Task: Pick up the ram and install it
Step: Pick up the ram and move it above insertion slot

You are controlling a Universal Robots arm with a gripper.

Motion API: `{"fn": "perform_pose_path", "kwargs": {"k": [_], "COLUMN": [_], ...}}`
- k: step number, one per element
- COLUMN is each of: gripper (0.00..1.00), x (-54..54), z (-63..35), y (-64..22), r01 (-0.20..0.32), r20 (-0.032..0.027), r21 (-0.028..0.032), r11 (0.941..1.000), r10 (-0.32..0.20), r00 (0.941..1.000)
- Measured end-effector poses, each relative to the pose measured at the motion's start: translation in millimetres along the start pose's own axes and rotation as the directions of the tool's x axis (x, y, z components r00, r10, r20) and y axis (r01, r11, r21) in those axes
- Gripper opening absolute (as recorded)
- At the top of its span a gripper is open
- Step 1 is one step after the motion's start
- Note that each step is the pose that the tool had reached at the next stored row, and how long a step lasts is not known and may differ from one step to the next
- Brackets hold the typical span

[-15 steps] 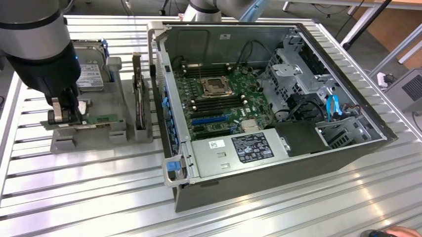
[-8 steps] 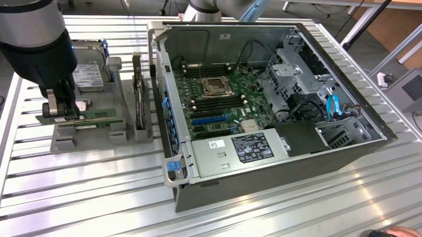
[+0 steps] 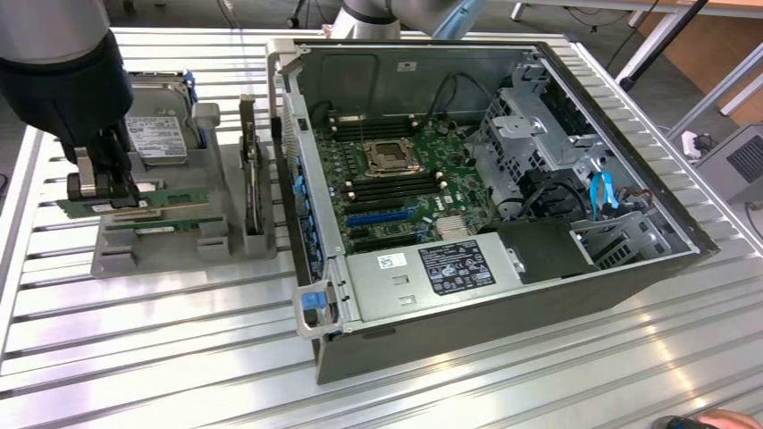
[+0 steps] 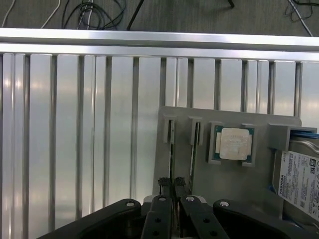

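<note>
Clenching the ram (image 3: 179, 198) near one end, the arm's black pincer (image 3: 105, 192) stands over a gray holder (image 3: 131, 255) at the exterior view's left, its fingers pressed tight on both faces of the thin board. The ram is a long, narrow green stick with small dark chips and a pale label, lying lengthwise along the holder. Whether it has cleared its slot cannot be told.

From the wrist view, the pincer (image 4: 172, 185) grips the ram (image 4: 172, 149) edge-on, a thin dark line running along one of two narrow slots in the holder (image 4: 224, 184). A second green stick (image 4: 193, 144) sits in the neighbouring slot, a square processor chip (image 4: 234, 144) lies in a pocket beside it, and a silver hard drive (image 4: 299, 181) with a white label rests at the holder's far end. Dark cables (image 4: 89, 12) trail on the floor beyond the ribbed aluminium bench (image 4: 75, 124).

The exterior view gives the ram's broad face, with the second stick (image 3: 179, 220) just beside it, the hard drive (image 3: 161, 134) behind and a dark expansion card (image 3: 250, 179) standing upright between the holder and an open computer case (image 3: 477, 331). Inside the case lie a green motherboard (image 3: 406, 192), a labelled power supply (image 3: 441, 268) and a blue cable (image 3: 599, 192). The upright card and the case's raised wall stand between the ram and the motherboard on the bench (image 3: 179, 357).
</note>
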State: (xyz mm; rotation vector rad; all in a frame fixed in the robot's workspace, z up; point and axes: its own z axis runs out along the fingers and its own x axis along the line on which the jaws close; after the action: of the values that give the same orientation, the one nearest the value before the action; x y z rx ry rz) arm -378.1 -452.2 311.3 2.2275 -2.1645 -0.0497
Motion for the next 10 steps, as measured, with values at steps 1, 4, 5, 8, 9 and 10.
{"fn": "perform_pose_path", "kwargs": {"k": [1,4,5,8,9,10], "gripper": [0.13,0.13,0.13,0.13,0.13,0.13], "x": [0.0,-0.2,-0.2,-0.3,-0.4,-0.4], "z": [-2.2,-8.8,-11.1,-20.0,-23.1,-27.9], "y": [0.1,0.4,0.5,0.9,1.1,1.3], "r01": [0.0,0.0,0.0,0.0,0.0,0.0], "r20": [0.0,0.0,-0.0001,0.0,-0.0001,0.0], "r21": [0.0,-0.0001,-0.0002,0.0,-0.0001,-0.0001], "r11": [1.0,1.0,1.0,1.0,1.0,1.0], "r10": [0.0,0.0,0.0,0.0,0.0,0.0], "r00": [1.0,1.0,1.0,1.0,1.0,1.0]}}
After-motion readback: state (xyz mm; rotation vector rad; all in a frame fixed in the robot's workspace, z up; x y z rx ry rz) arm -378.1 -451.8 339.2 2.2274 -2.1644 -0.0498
